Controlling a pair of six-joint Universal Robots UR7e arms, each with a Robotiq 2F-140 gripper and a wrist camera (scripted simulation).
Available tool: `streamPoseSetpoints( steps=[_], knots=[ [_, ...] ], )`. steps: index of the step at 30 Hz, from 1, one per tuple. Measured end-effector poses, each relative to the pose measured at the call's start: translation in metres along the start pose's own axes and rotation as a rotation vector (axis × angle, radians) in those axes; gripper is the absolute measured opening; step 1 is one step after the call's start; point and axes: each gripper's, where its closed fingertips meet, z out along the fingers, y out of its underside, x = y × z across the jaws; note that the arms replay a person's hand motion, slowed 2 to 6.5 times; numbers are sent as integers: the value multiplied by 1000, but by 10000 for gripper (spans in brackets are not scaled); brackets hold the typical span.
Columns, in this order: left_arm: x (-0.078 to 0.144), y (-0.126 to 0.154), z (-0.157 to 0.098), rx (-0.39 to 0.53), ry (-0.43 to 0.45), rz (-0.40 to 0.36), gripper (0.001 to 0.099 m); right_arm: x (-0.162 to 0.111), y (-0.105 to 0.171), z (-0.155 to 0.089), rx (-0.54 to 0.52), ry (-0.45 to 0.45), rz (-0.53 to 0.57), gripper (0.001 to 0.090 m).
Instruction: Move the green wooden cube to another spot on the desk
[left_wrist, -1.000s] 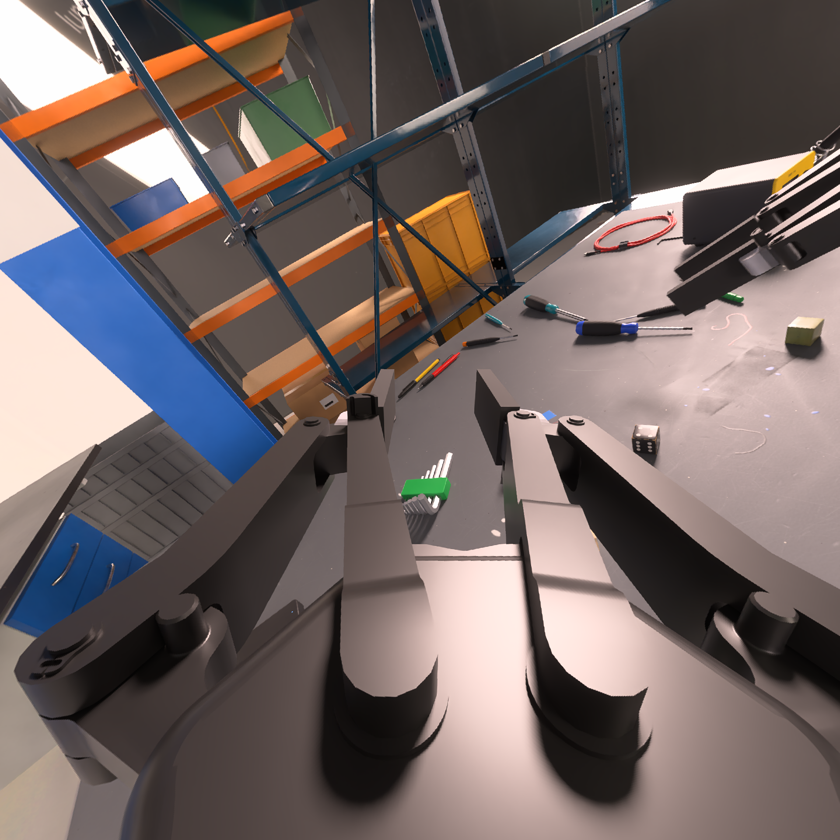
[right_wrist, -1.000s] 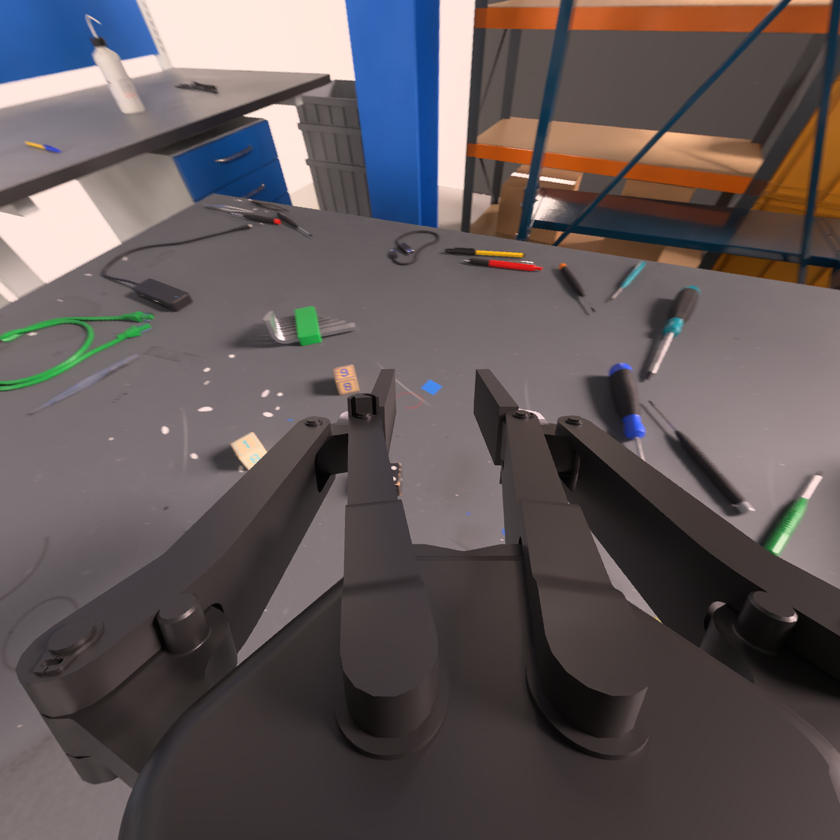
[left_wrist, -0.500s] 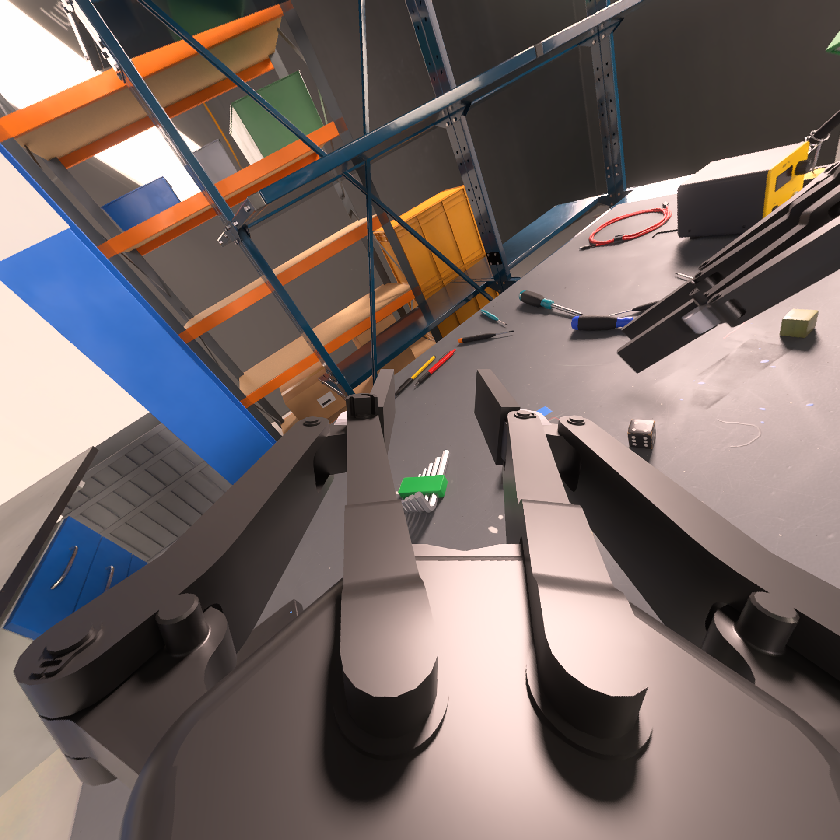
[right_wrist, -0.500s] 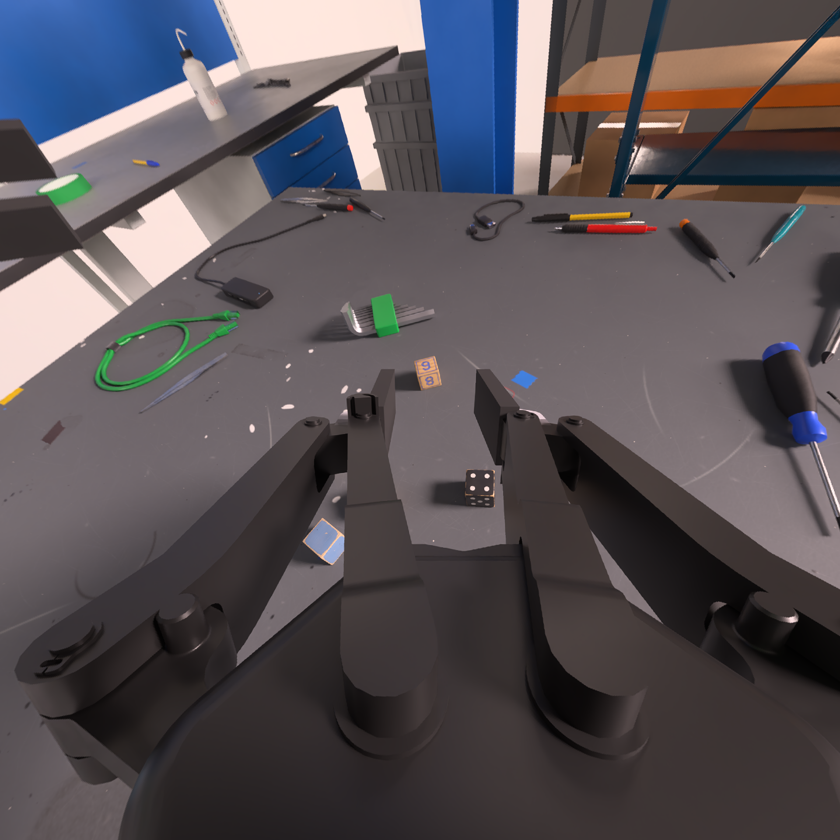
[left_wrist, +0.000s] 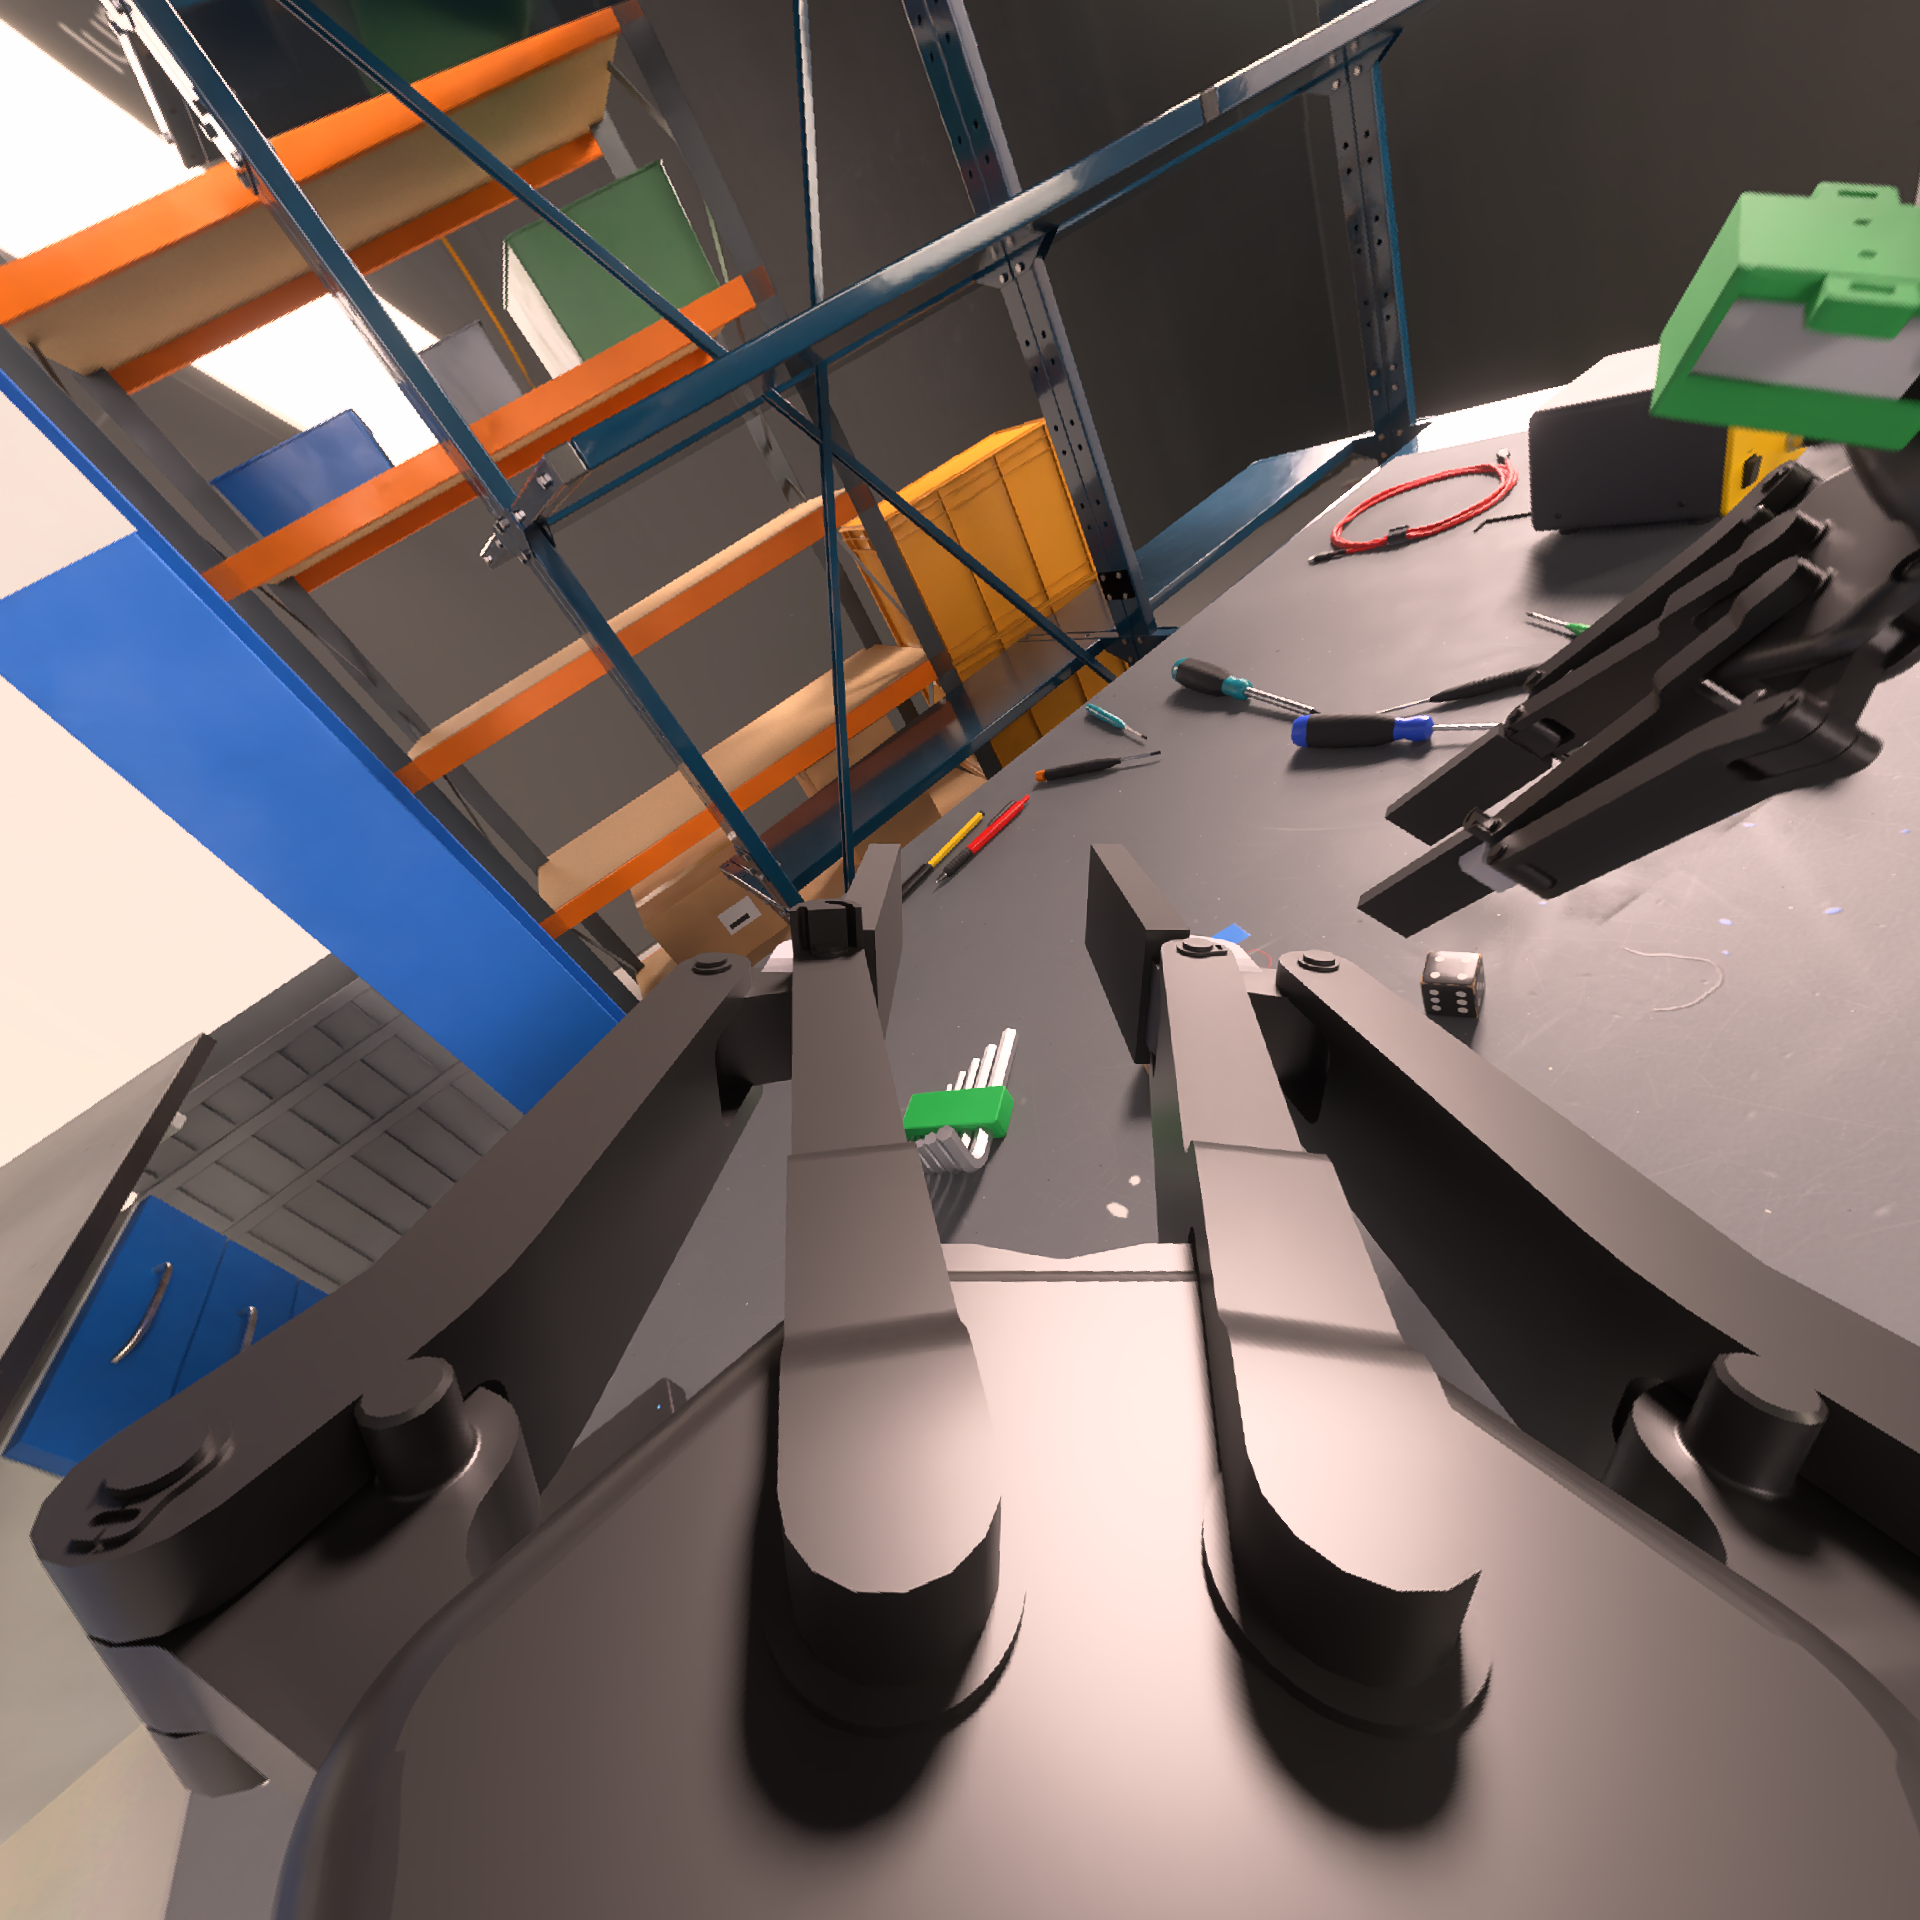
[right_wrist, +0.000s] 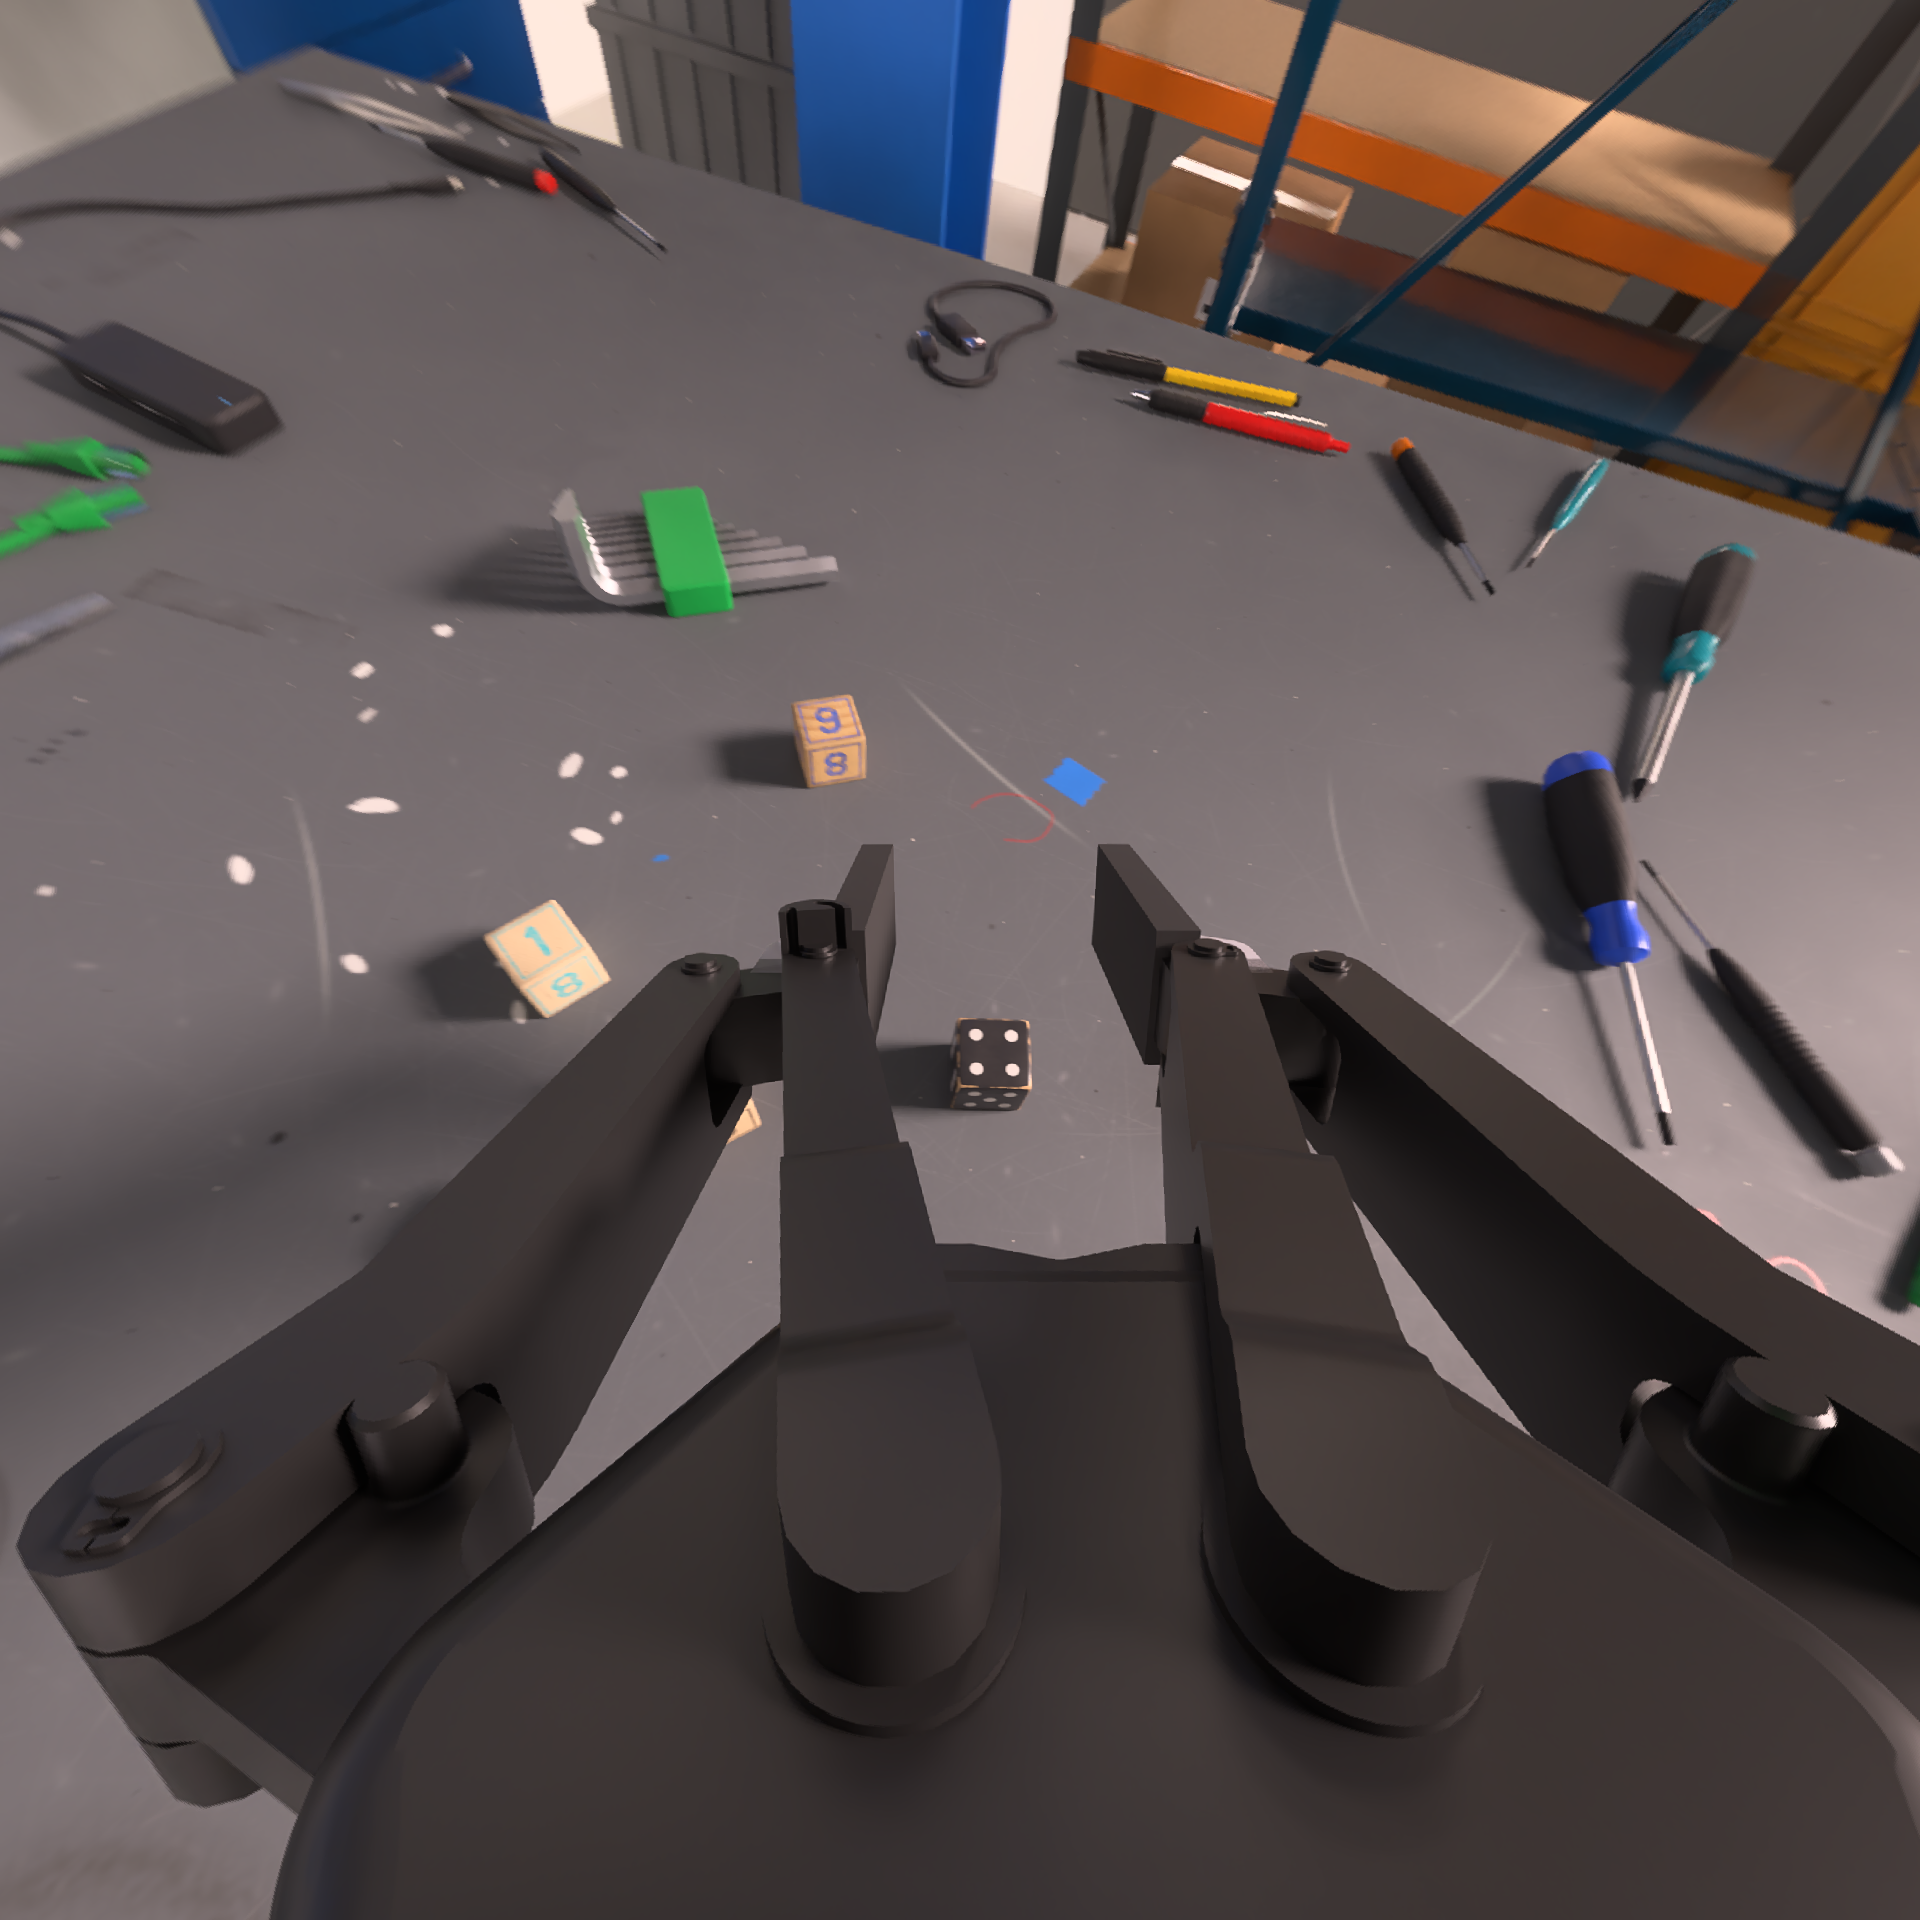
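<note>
The green wooden cube does not show in either view at this moment. My left gripper (left_wrist: 992, 914) is open and empty, held above the dark desk (left_wrist: 1558, 1091) over a hex key set with a green holder (left_wrist: 956, 1112). My right gripper (right_wrist: 992, 904) is open and empty, low over the desk, with a black die (right_wrist: 990, 1062) on the surface between its fingers. The right gripper also shows in the left wrist view (left_wrist: 1397, 868), hanging just beyond the die (left_wrist: 1451, 995).
Two tan number blocks (right_wrist: 828, 740) (right_wrist: 548, 956) lie left of the right gripper. The hex key set (right_wrist: 686, 551) and pens (right_wrist: 1236, 416) lie farther off, with screwdrivers (right_wrist: 1595, 862) to the right. A red cable (left_wrist: 1423, 509) and a black box (left_wrist: 1621, 468) are at the far edge. Shelving (left_wrist: 831, 416) stands behind the desk.
The right gripper has swung down and left toward the black die. The greenish cube seen at the right of the left wrist view is no longer in view. The left gripper has barely moved.
</note>
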Motion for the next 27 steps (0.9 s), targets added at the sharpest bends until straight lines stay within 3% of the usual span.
streamPoseSetpoints(
  steps=[12, 27],
  knots=[
    [6, 0, 2, -5, 11, 10, 485, 20, 15, 20, -58, 216, -77, 534],
    [13, 0, 4, -12, 28, 23, 489, 16, 34, 41, -136, 186, -20, 600]
  ],
)
